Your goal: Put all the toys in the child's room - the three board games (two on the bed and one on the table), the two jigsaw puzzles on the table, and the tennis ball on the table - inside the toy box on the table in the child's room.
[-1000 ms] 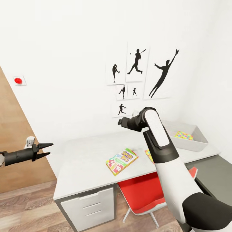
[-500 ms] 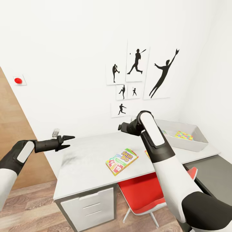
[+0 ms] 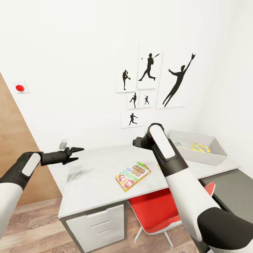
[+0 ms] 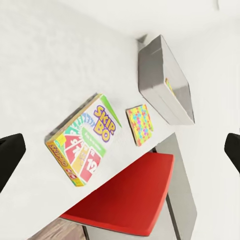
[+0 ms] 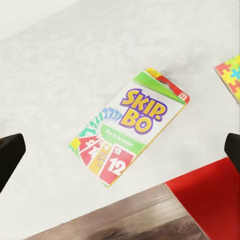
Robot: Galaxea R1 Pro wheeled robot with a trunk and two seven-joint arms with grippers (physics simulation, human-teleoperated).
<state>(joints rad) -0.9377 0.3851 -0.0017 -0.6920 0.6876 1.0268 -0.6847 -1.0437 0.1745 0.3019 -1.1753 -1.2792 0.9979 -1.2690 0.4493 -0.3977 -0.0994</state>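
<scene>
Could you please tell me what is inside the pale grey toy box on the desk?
Inside the shallow pale grey toy box, one multicolour jigsaw puzzle square lies flat against the right side. Past the white right arm, the box's left end shows, with something pale and partly coloured in it.

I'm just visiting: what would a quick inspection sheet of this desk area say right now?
Surface: pale desk, drawers below.
Job's things: Skip-Bo box lies flat near the front edge; one jigsaw puzzle lies on the desk beside it; another puzzle lies in the toy box.
Clutter: nothing seen.
Grippers: left gripper open, empty, above the desk's left end; right gripper open, empty, over the Skip-Bo box.
Cables: nothing seen.
Surroundings: red chair, baseball pictures, red wall button.
</scene>
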